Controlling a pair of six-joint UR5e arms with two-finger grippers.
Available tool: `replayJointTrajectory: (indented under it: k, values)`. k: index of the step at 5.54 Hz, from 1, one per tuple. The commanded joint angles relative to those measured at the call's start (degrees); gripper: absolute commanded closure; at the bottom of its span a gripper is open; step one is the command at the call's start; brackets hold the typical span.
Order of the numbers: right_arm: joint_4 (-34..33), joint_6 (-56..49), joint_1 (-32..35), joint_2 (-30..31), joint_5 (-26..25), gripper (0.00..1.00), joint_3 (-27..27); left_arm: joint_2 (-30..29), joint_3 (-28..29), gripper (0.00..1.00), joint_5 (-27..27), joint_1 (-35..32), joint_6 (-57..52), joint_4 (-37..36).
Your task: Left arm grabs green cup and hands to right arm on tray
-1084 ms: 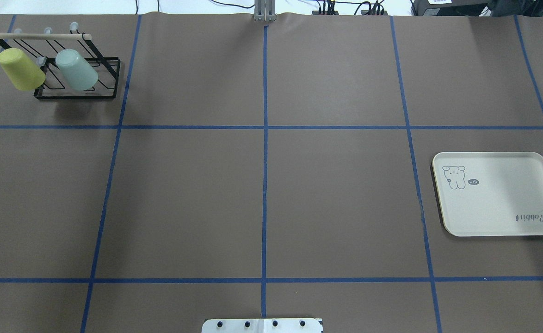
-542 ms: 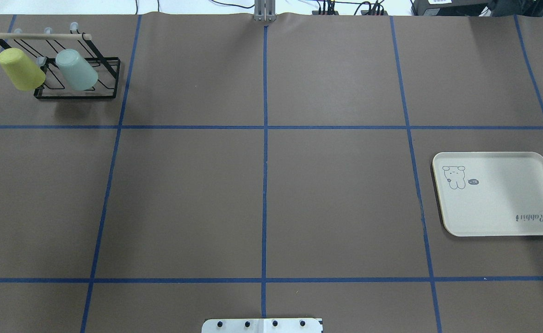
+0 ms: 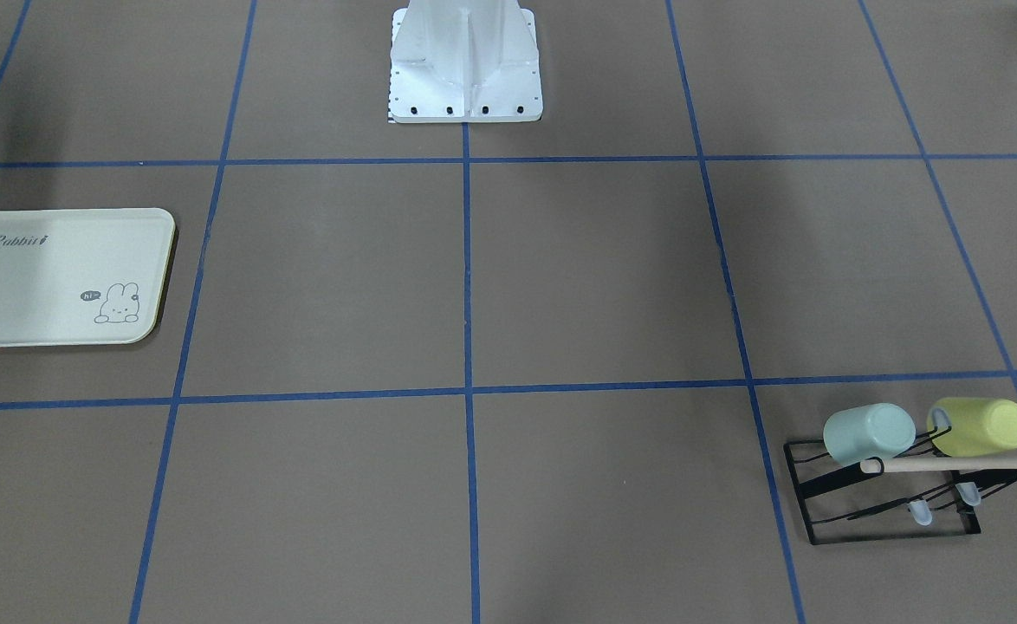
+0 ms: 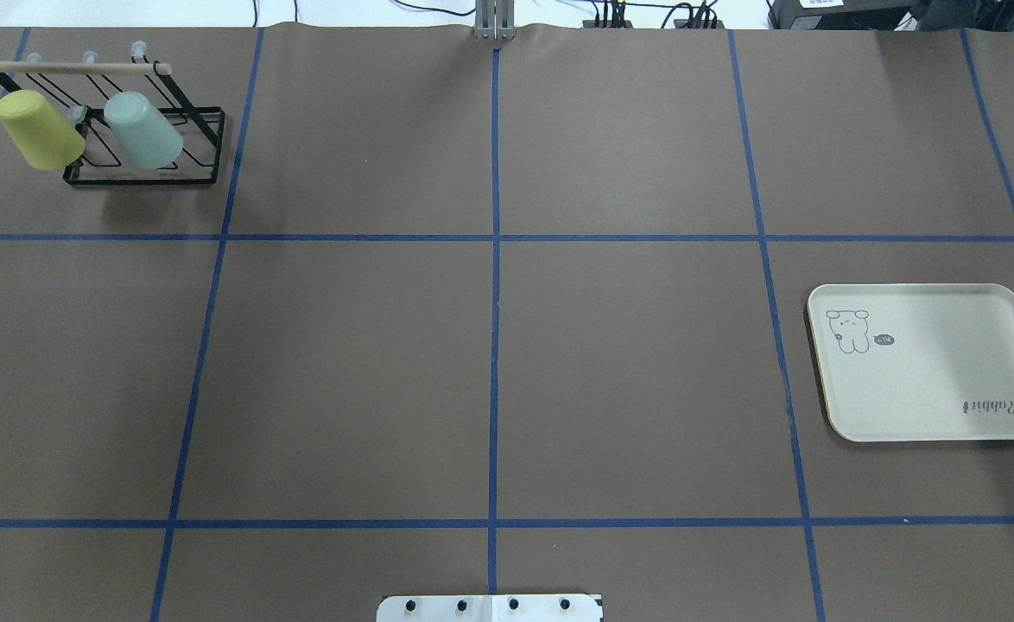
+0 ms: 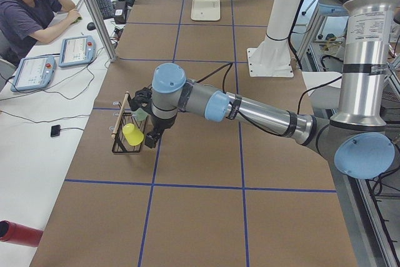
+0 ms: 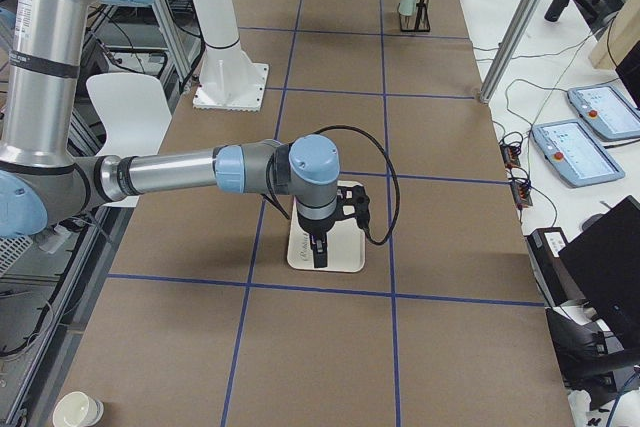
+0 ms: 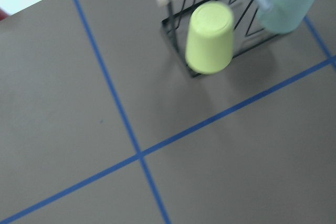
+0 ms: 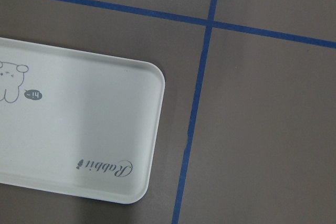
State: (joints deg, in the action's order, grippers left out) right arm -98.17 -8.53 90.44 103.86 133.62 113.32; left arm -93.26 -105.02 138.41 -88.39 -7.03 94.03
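Note:
The green cup (image 4: 142, 131) hangs mouth-down on a black wire rack (image 4: 140, 179) at the table's far left, beside a yellow cup (image 4: 39, 130). It also shows in the front view (image 3: 868, 432) and in the left wrist view (image 7: 290, 1). The tray (image 4: 930, 380) lies flat and bare at the right; the right wrist view (image 8: 79, 129) shows it too. My left gripper (image 5: 152, 137) hangs over the rack and shows only in the left side view; it is open. My right gripper (image 6: 318, 250) hangs over the tray (image 6: 345, 259); it is open.
The rack has a wooden rod (image 4: 75, 66) across its top and several free pegs. The robot's white base (image 3: 465, 65) stands at the near middle edge. An operator (image 5: 31, 10) sits at a side desk. Blue tape lines grid the brown table.

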Motion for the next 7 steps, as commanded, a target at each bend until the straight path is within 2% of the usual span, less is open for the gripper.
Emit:
replayJointTrajectory:
  k: [1,3,5,7]
  values:
    - [0.0,0.0,0.0,-0.1,0.1,0.0,0.0,-6.5,1.4,0.0,2.5,4.7,11.4,0.8]
    - [0.0,0.0,0.0,-0.1,0.1,0.0,0.0,-11.7,2.4,0.0,2.0,11.1,15.9,1.8]
    - [0.0,0.0,0.0,-0.1,0.2,0.0,-0.2,-19.6,11.2,0.0,1.4,13.4,23.9,1.9]
    - [0.0,0.0,0.0,-0.1,0.2,0.0,-0.2,-25.2,19.2,0.0,-8.8,18.0,25.4,2.0]
